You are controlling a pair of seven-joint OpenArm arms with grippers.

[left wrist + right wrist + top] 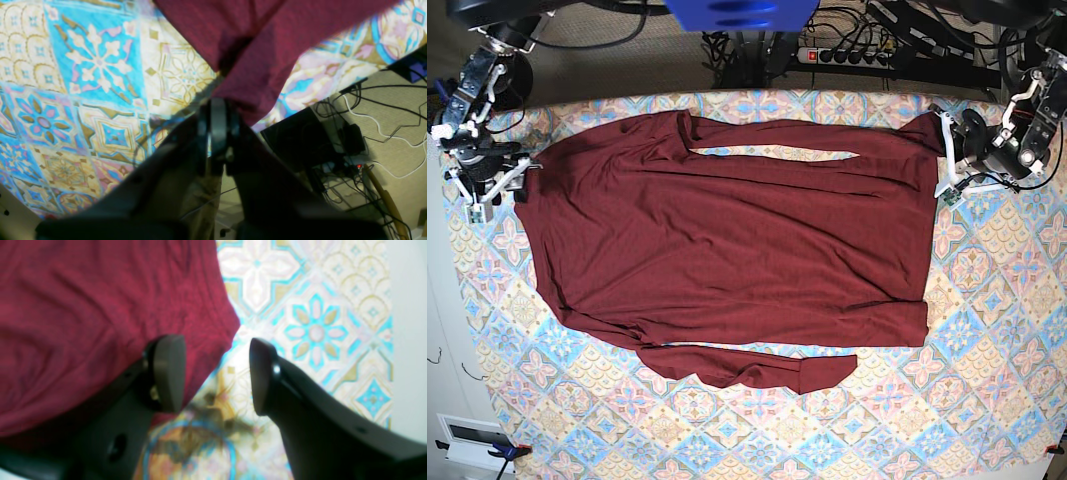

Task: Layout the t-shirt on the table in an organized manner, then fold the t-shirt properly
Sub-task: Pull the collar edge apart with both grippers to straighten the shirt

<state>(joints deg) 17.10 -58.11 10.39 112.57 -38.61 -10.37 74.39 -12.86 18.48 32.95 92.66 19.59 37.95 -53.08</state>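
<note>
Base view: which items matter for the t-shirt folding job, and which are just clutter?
For the job:
- t-shirt, maroon, spread out
- table under its tile-pattern cloth
- left hand, shut on the t-shirt's corner
- right hand, open at the opposite edge

Lying about:
- power strip behind the table
- cables on the floor

Clutter beyond the far edge and on the floor

A power strip [859, 57] with a red switch lies among black cables [897, 45]; a blue object [732, 14] sits top centre; white cable [383, 130] loops across beige floor [397, 153]; a wooden stick [383, 196] leans nearby.
</note>
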